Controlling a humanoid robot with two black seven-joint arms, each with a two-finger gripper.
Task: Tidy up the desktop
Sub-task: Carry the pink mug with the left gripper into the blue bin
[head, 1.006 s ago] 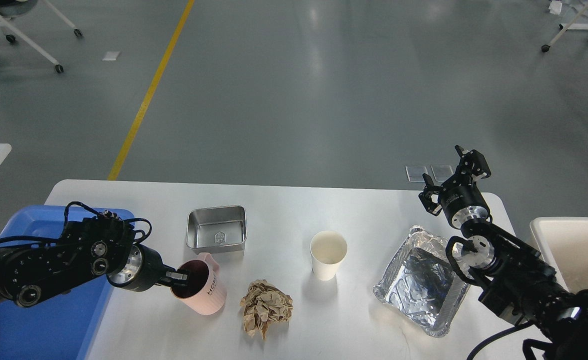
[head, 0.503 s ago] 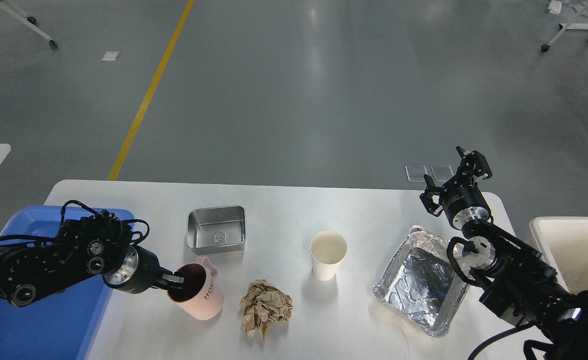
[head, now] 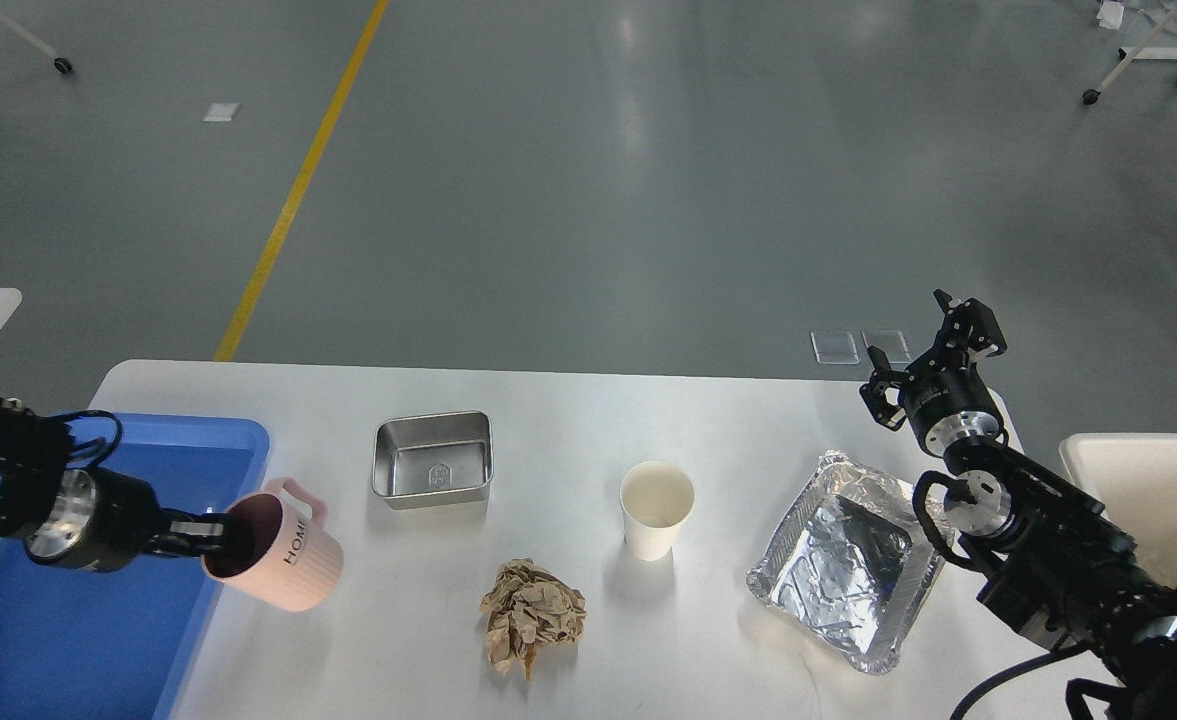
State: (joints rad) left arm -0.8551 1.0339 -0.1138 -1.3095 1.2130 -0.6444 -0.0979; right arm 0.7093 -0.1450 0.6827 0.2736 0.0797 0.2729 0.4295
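We look down on our two black arms over the desktop, a wide white table that fills the near half of the view. Our left gripper comes in from the left and grasps the rim of a pink mug, one finger inside the mouth; the mug is tilted and is held in the air at the edge of the blue bin, which lies at the table's left end. Our right gripper is raised over the far right corner, its jaws spread and holding nothing. On the table, left to right, are a steel tray, a crumpled brown paper ball nearer us, a white paper cup and a foil tray. A cream-white bin stands off the right end (partly hidden by our arm). We judge the step in hand is carrying the mug to the blue bin; next, it needs to clear the bin wall before we release it
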